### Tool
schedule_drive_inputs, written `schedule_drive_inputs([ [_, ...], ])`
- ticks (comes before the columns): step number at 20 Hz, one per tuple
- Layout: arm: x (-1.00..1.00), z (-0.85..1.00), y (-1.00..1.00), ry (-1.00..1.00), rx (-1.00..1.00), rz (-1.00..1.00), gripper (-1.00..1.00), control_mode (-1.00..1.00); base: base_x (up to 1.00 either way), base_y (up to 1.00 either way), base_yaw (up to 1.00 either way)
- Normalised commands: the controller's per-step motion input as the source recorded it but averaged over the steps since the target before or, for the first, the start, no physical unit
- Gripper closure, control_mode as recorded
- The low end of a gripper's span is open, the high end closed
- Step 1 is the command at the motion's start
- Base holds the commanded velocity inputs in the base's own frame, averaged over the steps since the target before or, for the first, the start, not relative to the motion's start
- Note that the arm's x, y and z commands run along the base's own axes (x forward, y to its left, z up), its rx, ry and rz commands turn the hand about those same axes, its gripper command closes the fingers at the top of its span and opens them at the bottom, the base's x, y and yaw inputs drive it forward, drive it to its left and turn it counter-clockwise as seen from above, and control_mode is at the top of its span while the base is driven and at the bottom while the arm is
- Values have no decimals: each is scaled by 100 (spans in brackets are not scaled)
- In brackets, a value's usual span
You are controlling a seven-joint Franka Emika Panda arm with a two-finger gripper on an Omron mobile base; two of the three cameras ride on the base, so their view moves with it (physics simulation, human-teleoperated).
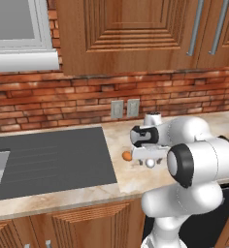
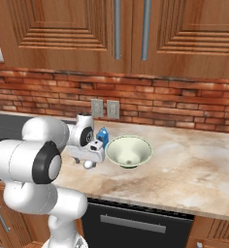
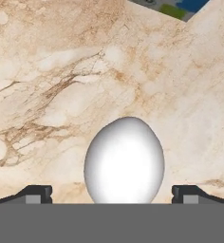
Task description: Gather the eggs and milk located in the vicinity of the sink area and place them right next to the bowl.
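Marbled worktop (image 3: 61,71) runs under my end effector (image 3: 112,197), which hangs wide, a tip on either side of the white egg (image 3: 124,160) and holding nothing. I'd drop straight down and close gently round its middle so it doesn't squirt out. Beside it on the sink (image 1: 48,157) side lies the brown egg (image 1: 127,156); I must not nudge it. On the other side the bowl (image 2: 129,151) waits near, the milk carton (image 2: 103,135) just behind the wrist, with open marble beyond.
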Motion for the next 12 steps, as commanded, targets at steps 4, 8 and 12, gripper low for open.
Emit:
schedule_drive_inputs([
  [4,0,-6,0,0,0,0,-100,-100,0,0,0],
  [8,0,0,0,0,0,0,100,-100,0,0,0],
  [12,1,0,0,0,0,0,100,-100,0,0,0],
])
